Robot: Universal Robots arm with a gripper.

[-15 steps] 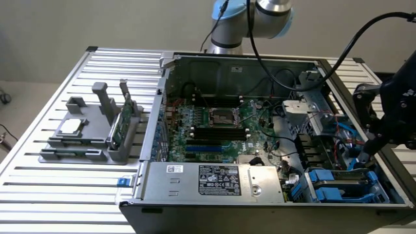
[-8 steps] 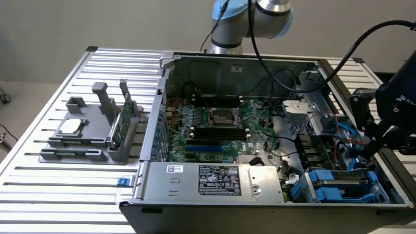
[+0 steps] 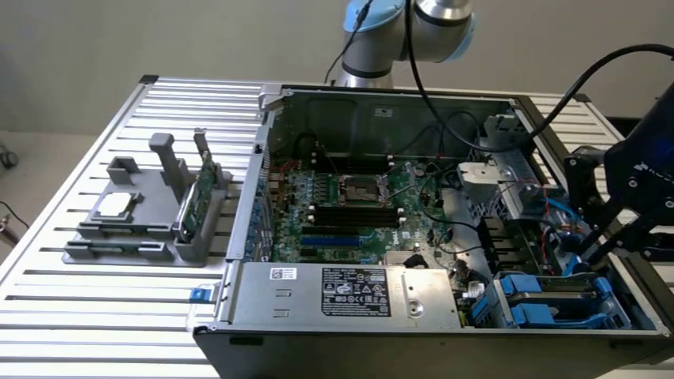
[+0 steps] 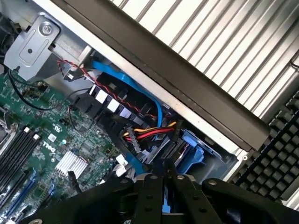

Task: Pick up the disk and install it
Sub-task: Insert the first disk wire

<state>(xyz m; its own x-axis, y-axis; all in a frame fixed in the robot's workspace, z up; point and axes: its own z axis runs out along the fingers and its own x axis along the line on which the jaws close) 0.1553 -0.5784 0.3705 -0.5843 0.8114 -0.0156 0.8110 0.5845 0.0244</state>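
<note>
Exterior view: open computer case (image 3: 421, 347) is lying on the slatted table (image 3: 106, 332). Inside, the motherboard (image 3: 337, 213) is taking up the floor. The power supply (image 3: 348, 292) is sitting along the near wall, and loose cables are running toward the exterior view's right. In the near right corner, the drive bay is holding the disk (image 3: 553, 300), with its blue rails showing. The arm (image 3: 411, 31) is rising behind the case. The gripper (image 3: 592, 254) is hanging over the case's right side, just above the bay. Its fingers are pinched together with nothing between them. To the exterior view's left, well apart from the case, a grey holder (image 3: 126, 251) is carrying a square chip (image 3: 114, 205) lying flat. It is also carrying a green card (image 3: 200, 193) standing on edge in a slot.

Wrist view: the gripper (image 4: 164, 168) is pointing into the case's corner, fingers closed against each other and holding nothing. The disk (image 4: 190, 148) is sitting in the bay just past the fingertips, blue frame against the case wall (image 4: 187, 88). I can't tell whether there is contact. A red, yellow and black wire bundle (image 4: 149, 133) is plugging in beside it, and a blue cable (image 4: 140, 88) is looping along the wall. The motherboard (image 4: 42, 135) is showing a finned heatsink (image 4: 71, 164). The table slats (image 4: 224, 42) are showing beyond the wall.
</note>
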